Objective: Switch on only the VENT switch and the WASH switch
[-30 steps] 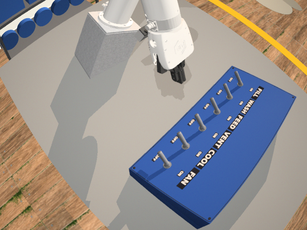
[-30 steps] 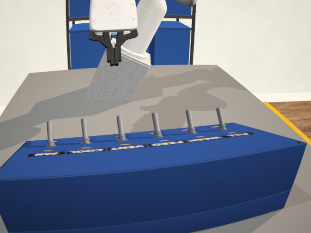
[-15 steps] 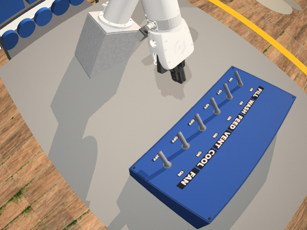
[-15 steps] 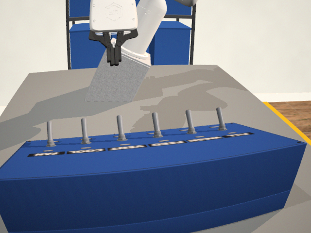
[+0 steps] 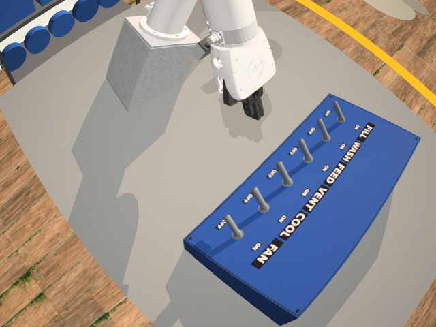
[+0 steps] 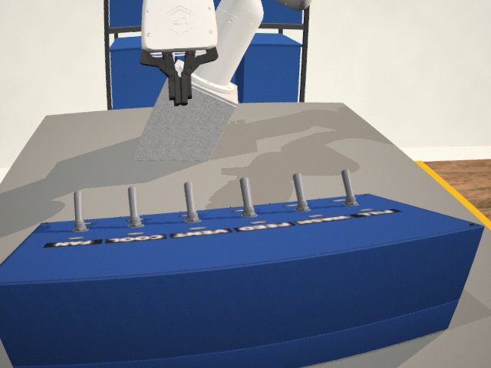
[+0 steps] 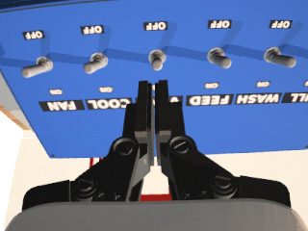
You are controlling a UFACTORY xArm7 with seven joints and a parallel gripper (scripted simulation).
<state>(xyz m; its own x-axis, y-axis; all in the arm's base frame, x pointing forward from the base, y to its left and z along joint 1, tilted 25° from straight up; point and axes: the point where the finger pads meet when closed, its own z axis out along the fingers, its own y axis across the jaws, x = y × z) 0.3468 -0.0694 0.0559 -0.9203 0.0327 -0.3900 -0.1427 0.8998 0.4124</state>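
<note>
The gripper (image 5: 254, 112) (image 6: 180, 99) (image 7: 154, 99), fingers together and holding nothing, hangs above the worktop (image 5: 197, 151) (image 6: 178, 174), short of the console (image 5: 351, 211) (image 6: 238, 300) (image 7: 217, 130). In the wrist view, VENT (image 5: 284, 173) (image 6: 190, 201) (image 7: 156, 62) lies straight beyond the fingertips; WASH (image 5: 323, 129) (image 6: 300, 192) (image 7: 281, 59) lies two levers toward FILL (image 5: 338, 111) (image 6: 347, 185).

The tool (image 5: 257, 118) (image 6: 181, 103) (image 7: 154, 99) points downward, fingers together, seemingly touching, beneath the bent white arm (image 5: 229, 17) (image 6: 239, 35).
</note>
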